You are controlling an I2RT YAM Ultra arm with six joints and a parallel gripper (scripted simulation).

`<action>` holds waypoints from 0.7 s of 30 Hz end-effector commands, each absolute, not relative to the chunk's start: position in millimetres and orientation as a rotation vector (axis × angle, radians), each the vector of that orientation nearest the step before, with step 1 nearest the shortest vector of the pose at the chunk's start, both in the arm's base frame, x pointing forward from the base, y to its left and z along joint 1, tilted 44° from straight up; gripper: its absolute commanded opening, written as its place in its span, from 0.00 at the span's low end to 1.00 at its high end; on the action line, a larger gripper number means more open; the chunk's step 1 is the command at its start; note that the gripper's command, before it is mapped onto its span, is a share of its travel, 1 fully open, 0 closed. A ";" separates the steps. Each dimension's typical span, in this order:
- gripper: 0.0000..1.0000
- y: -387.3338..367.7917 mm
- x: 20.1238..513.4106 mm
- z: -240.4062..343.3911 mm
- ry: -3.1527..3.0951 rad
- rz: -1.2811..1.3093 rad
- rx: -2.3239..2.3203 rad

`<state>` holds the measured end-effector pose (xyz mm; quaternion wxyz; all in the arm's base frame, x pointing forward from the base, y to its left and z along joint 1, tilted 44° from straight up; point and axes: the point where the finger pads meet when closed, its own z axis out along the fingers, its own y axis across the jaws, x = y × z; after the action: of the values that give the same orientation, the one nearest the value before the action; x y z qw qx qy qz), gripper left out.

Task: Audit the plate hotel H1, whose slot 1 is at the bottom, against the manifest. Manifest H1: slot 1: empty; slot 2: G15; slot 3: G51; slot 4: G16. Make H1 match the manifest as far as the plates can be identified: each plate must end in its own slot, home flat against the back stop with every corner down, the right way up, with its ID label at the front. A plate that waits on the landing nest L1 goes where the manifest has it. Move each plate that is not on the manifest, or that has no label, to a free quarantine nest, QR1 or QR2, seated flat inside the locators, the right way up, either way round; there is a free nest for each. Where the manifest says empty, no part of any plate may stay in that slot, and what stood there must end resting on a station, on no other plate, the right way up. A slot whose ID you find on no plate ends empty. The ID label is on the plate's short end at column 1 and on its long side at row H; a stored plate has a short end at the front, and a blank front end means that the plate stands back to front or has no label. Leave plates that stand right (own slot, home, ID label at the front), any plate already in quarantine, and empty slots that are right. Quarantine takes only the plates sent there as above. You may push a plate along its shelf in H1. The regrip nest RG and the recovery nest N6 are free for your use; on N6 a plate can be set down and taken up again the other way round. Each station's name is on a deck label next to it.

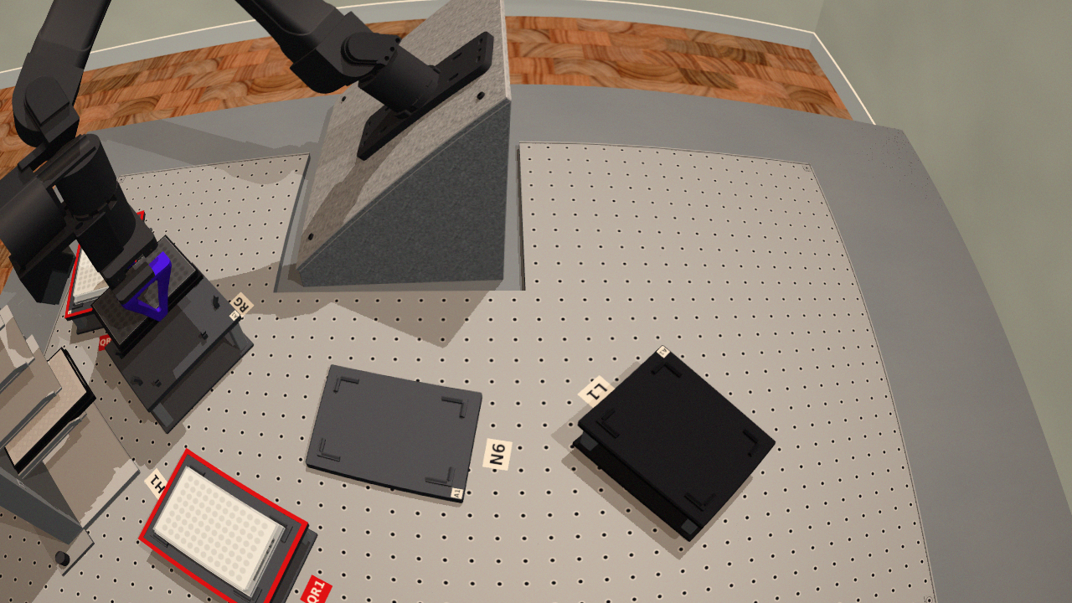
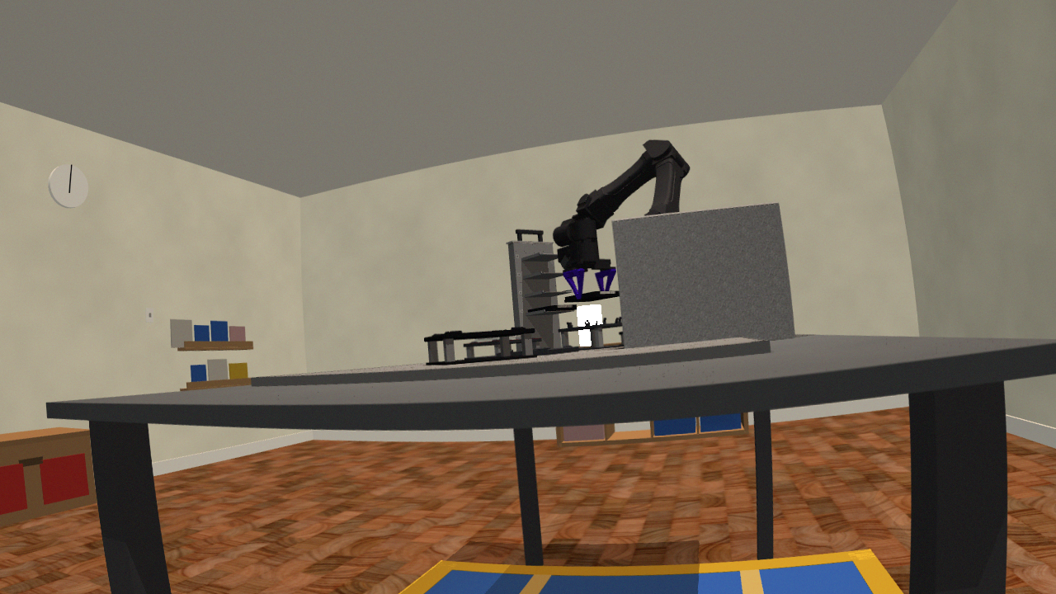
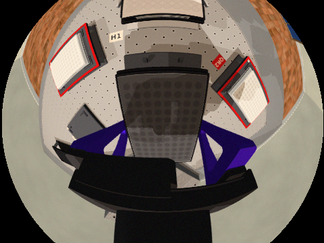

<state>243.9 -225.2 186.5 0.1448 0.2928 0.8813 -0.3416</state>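
Observation:
My gripper (image 1: 153,294) (image 2: 591,285) (image 3: 163,123), with blue fingers, is shut on a dark well plate (image 1: 120,318) (image 2: 591,296) (image 3: 162,108), gripped across its long sides. It holds the plate level, just above the regrip nest RG (image 1: 191,341) (image 3: 153,61). The plate hotel H1 (image 1: 33,442) (image 2: 525,284) stands at the far left. One pale plate (image 1: 46,409) (image 3: 163,5) shows on a lower shelf; the other slots are hidden. I can read no label on the held plate.
Quarantine nests QR1 (image 1: 296,524) (image 3: 96,45) and QR2 (image 3: 225,81) each hold a white plate, QR1's (image 1: 217,528) (image 3: 69,59) and QR2's (image 1: 85,273) (image 3: 248,94). Recovery nest N6 (image 1: 389,430) and landing nest L1 (image 1: 674,435) hold nothing. A grey wedge block (image 1: 420,209) (image 2: 701,273) carries the arm's base.

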 end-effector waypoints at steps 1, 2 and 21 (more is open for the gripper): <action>0.86 -224.9 245.4 188.6 2.530 -0.982 0.836; 0.86 -225.4 245.4 188.1 2.530 -0.982 0.836; 0.86 -233.1 246.0 179.9 2.530 -0.982 0.836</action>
<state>243.1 -233.1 176.9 0.1428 0.2937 0.8815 -0.3412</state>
